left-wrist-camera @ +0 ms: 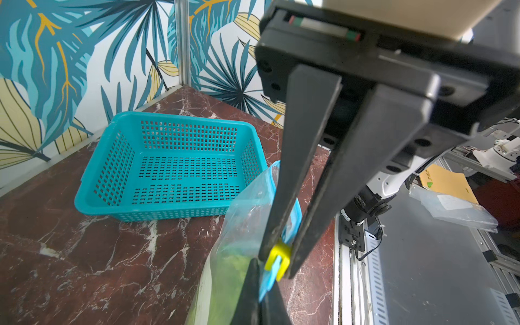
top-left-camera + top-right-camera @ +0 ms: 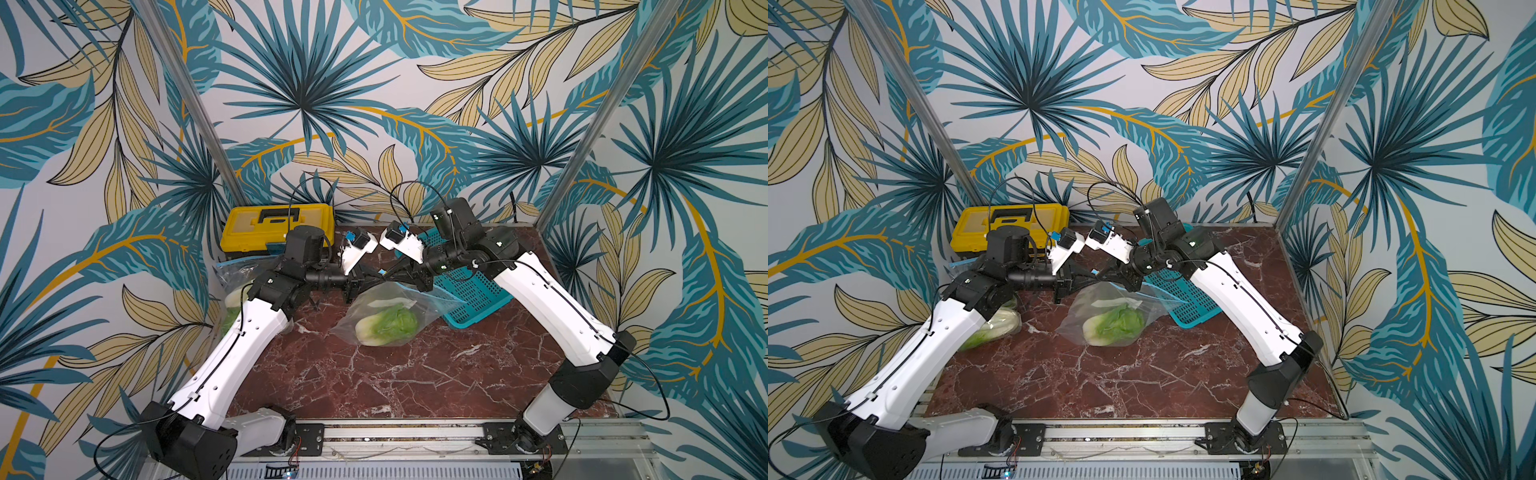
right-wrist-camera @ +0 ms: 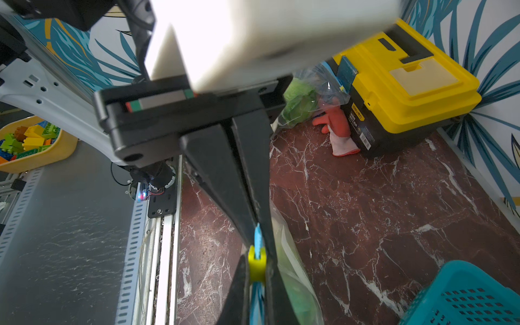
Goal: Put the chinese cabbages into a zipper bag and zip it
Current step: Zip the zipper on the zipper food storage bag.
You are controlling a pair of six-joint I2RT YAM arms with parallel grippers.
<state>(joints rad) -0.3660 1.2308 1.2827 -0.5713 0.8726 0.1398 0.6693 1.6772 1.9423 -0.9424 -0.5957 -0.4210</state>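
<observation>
1. Yellow slider (image 3: 257, 266) pinched by our right gripper; left gripper (image 1: 278, 263) clamps zipper bag (image 2: 374, 301) strip.
2. Bagged chinese cabbage (image 2: 388, 326) lies just beside teal basket (image 2: 478, 291).
3. Zipping looks in hand; next we draw slider along strip.

On yellow-lidded plastic toolbox with black base (image 3: 405, 84): white brand lettering on the black side, apparently "deli", with smaller characters beside it too blurred to read. On tan paper envelope (image 1: 447, 185): green logo, illegible.
</observation>
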